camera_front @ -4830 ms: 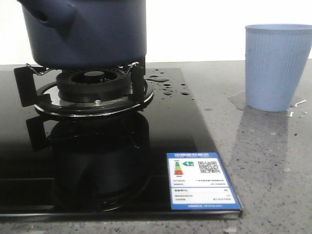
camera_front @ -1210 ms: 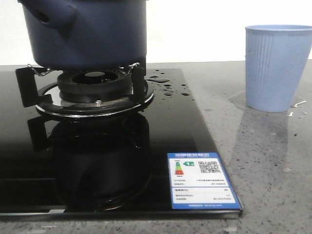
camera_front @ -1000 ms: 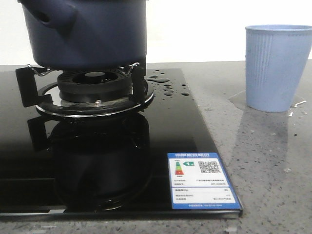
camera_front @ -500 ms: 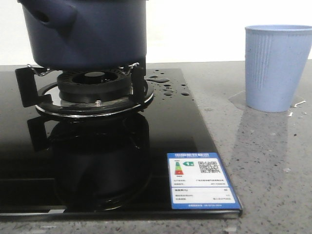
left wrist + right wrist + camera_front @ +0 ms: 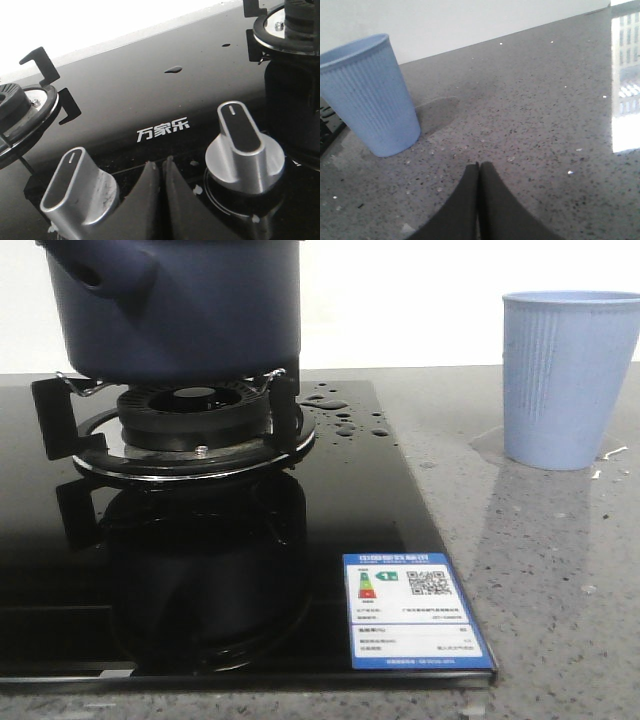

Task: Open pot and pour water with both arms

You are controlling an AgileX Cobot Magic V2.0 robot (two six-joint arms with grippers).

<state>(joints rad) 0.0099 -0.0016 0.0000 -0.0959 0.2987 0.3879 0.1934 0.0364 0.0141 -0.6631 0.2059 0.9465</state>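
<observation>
The dark navy pot [image 5: 190,310] stands on the burner grate [image 5: 190,425] of the black glass stove at the back left; its stubby hollow handle [image 5: 100,270] points toward the front left. Its top is cut off by the frame. Water lies as droplets [image 5: 345,418] on the glass right of the burner and as a puddle [image 5: 485,445] by the cup. My left gripper [image 5: 161,164] is shut and empty, low between two stove knobs. My right gripper [image 5: 479,165] is shut and empty over the grey counter, right of the cup. Neither gripper shows in the front view.
A pale blue ribbed cup [image 5: 570,375] stands on the speckled grey counter at the right, also in the right wrist view [image 5: 372,97]. Two silver knobs [image 5: 245,150] [image 5: 80,192] flank my left fingers. A second burner [image 5: 20,112] lies farther left. An energy label [image 5: 415,612] sits on the stove's front right corner.
</observation>
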